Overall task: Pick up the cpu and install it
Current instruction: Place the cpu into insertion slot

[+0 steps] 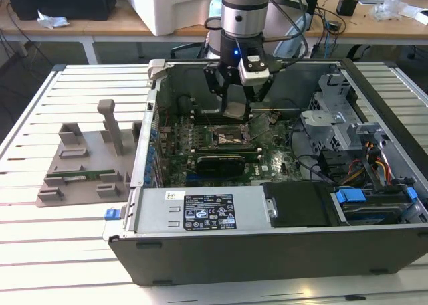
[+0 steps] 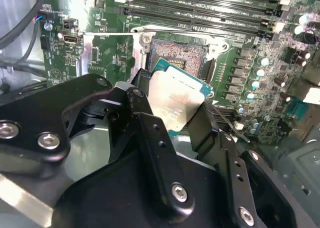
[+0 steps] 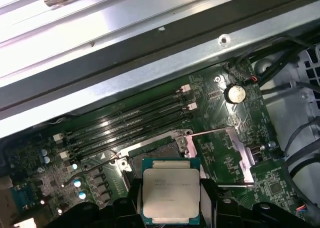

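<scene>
Grips the cpu (image 2: 172, 100) between the two black fingers (image 2: 150, 133) of the gripper (image 2: 175, 104), clamped tight on two opposite edges. Leaves the pale metal top of the chip free, with a thin blue-green border around it.

Reaches down from above into the open computer case (image 1: 267, 251) in the exterior view, with the gripper (image 1: 237, 108) and the cpu (image 1: 237, 111) over the green motherboard (image 1: 267, 161). Holds the chip above the socket (image 1: 231, 136), apart from it and not yet seated. Cannot tell whether level or a little tilted.

Looks past the cpu (image 3: 171, 193) in the first wrist view to the socket (image 3: 155, 150) just behind it, uncovered, with the silver cover plate (image 3: 225, 148) folded open at one side. Finds the long black memory slots (image 3: 130, 123) beside the socket and a round coin battery (image 3: 234, 93) near the case wall. Shows the same open socket (image 2: 175, 53) in the second wrist view, partly hidden behind the chip.

Stands on a pale slatted table (image 1: 40, 251). Has at the exterior view's left of the case a grey holder block (image 1: 87, 158) with upright posts and a narrow green memory stick (image 1: 80, 176) lying in it, well apart from the gripper.
</scene>
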Controlling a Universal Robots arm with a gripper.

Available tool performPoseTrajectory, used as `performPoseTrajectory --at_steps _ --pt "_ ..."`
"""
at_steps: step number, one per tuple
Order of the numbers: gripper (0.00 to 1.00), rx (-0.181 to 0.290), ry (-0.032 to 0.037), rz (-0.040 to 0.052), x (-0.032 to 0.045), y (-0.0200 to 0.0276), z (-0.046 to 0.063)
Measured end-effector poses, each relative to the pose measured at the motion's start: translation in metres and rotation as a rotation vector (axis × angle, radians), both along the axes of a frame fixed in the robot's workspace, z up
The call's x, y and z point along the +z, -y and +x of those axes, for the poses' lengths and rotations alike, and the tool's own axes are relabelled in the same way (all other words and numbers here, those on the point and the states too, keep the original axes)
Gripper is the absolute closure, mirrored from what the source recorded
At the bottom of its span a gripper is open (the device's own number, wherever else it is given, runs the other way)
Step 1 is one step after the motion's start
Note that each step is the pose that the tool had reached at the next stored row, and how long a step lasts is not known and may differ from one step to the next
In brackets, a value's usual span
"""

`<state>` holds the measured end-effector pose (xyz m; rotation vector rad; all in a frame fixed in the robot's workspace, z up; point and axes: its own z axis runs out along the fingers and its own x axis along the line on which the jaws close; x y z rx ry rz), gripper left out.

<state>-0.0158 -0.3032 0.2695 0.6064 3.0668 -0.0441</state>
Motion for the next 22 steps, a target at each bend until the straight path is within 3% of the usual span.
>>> performPoseTrajectory --at_steps 22 --pt "0.45 -0.205 -0.0001 -0.0021 -0.0005 0.0 0.0"
